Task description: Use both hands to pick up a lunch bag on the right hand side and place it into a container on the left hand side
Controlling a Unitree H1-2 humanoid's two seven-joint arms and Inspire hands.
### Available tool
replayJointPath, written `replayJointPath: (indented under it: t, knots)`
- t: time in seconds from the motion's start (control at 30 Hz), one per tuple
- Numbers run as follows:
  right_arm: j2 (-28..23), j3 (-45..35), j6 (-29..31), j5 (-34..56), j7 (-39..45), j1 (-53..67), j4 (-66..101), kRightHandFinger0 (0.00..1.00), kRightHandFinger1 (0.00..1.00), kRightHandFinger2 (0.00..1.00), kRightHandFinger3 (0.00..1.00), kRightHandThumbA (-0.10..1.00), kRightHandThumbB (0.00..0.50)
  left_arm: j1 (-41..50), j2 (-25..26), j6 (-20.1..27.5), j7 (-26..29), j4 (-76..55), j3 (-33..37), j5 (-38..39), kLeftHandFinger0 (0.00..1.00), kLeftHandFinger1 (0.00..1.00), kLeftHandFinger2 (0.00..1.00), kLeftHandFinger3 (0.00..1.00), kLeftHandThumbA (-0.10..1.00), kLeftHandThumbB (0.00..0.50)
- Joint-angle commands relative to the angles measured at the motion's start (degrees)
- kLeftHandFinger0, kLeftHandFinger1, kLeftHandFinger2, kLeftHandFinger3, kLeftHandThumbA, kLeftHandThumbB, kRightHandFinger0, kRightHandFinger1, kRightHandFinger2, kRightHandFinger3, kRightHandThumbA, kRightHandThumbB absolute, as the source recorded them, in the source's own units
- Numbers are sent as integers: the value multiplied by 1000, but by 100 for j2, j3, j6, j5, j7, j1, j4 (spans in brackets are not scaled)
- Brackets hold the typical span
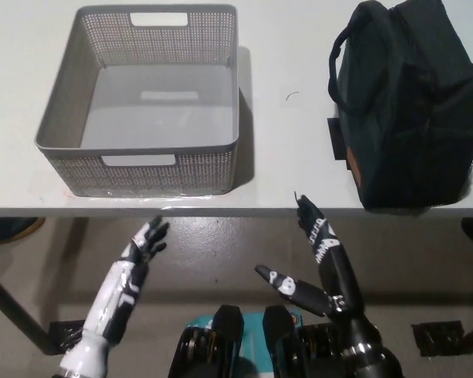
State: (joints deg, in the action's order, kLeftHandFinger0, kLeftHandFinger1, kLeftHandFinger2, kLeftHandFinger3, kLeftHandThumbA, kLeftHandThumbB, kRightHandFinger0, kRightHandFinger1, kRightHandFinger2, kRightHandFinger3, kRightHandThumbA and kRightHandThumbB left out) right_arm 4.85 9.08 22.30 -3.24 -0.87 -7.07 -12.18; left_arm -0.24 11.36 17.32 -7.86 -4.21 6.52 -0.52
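Observation:
A dark green lunch bag with a carry strap stands at the right of the white table, its near side at the front edge. A grey perforated basket sits at the left, and nothing lies in it. My white left hand is below the table's front edge, under the basket, open with fingers spread. My black right hand is also below the edge, left of the bag, open with fingers apart. Neither hand touches anything.
The table's front edge runs across the picture just above both hands. A bare strip of tabletop separates the basket from the bag. Floor shows below, with a dark object at the far left.

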Motion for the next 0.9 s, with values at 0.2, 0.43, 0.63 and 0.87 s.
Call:
replayJointPath:
  t: [0.2, 0.43, 0.63, 0.87]
  knots:
    - [-250, 164, 461, 374, 356, 669, 1913, 1000, 1000, 1000, 1000, 1000, 76, 31, 500, -833, -946, -1828, 743, 691, 1000, 1000, 1000, 1000, 960, 212]
    - [-299, 154, 462, 372, 329, 824, 2878, 1000, 1000, 1000, 1000, 1000, 122, -414, 297, -1234, -1016, -2517, 995, 658, 1000, 1000, 1000, 1000, 962, 195]
    - [-316, -62, 434, 426, 191, 724, 3500, 1000, 1000, 1000, 1000, 1000, 131, -1093, 21, -1478, -978, -2638, 1031, 454, 1000, 1000, 1000, 1000, 1000, 221]
    - [-506, -885, 341, 505, -107, 263, 3861, 1000, 1000, 1000, 1000, 1000, 170, -2349, -497, -1594, -809, -2100, 895, 188, 1000, 1000, 1000, 1000, 1000, 222]
